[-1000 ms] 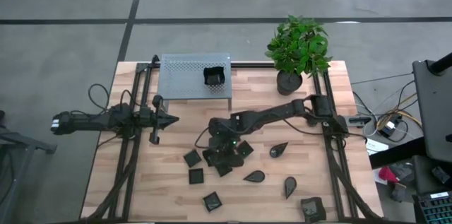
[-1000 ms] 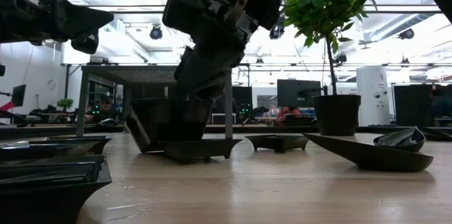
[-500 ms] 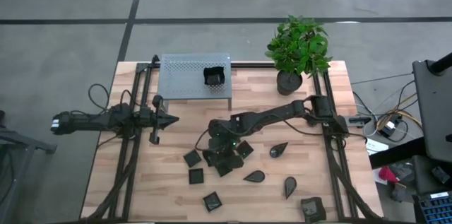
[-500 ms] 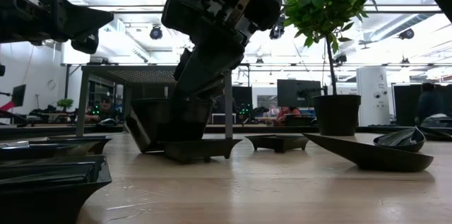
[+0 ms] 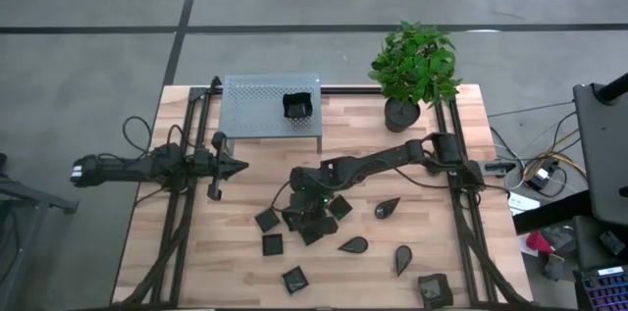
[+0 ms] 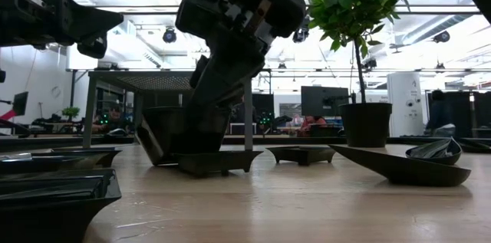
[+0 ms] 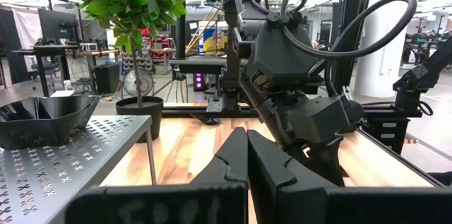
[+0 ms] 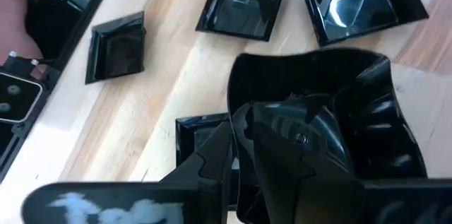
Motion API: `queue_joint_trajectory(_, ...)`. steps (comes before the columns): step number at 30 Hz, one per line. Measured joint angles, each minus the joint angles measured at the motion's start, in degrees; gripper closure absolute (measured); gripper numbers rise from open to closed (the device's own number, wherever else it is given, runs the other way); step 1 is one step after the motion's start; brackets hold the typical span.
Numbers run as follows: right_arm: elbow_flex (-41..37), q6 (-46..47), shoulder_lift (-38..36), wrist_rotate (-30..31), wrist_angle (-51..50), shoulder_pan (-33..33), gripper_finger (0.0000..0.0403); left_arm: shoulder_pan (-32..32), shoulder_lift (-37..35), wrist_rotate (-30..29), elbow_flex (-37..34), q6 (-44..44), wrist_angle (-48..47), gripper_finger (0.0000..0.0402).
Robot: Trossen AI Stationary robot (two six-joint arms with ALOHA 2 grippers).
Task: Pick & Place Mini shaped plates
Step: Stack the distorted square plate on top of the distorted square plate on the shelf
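The mini shaped plates (image 5: 312, 221) are small dark glossy dishes, square and teardrop shaped, most of them scattered over the front half of the wooden table (image 5: 235, 262), with one square plate (image 5: 297, 106) set on the perforated grey shelf (image 5: 257, 107) at the rear beside the potted plant (image 5: 415, 66). From above, the right gripper (image 5: 306, 205) reaches in over the central cluster with its arm stretched low across the table; the left gripper (image 5: 235, 165) waits at the left rail, its jaws together. At table height, the right gripper (image 6: 201, 120) angles steeply down onto a tilted square plate (image 6: 170, 134), with leaf plates (image 6: 395, 168) lying to the side. The left wrist view shows its fingers (image 7: 247, 160) pressed closed. The right wrist view shows the right fingers astride the rim of a square plate (image 8: 332, 118), not yet clamped on it, the plate tilted among other squares (image 8: 244, 3).
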Motion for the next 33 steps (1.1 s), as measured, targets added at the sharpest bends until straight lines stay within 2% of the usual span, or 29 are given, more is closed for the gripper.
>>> queue_joint_trajectory(19,-0.23,0.13,0.0,0.02,0.04,0.04,0.0361,0.01,0.0,0.01,0.0,0.01,0.0,0.0401)
queue_joint_trajectory(28,-0.25,0.13,0.0,-0.13,0.04,0.04,0.0392,0.0,0.0,0.02,0.0,0.02,0.0,0.0401)
queue_joint_trajectory(33,-0.25,0.13,0.0,-0.18,-0.24,0.04,0.0394,0.0,0.0,0.01,0.0,0.0,0.02,0.0401)
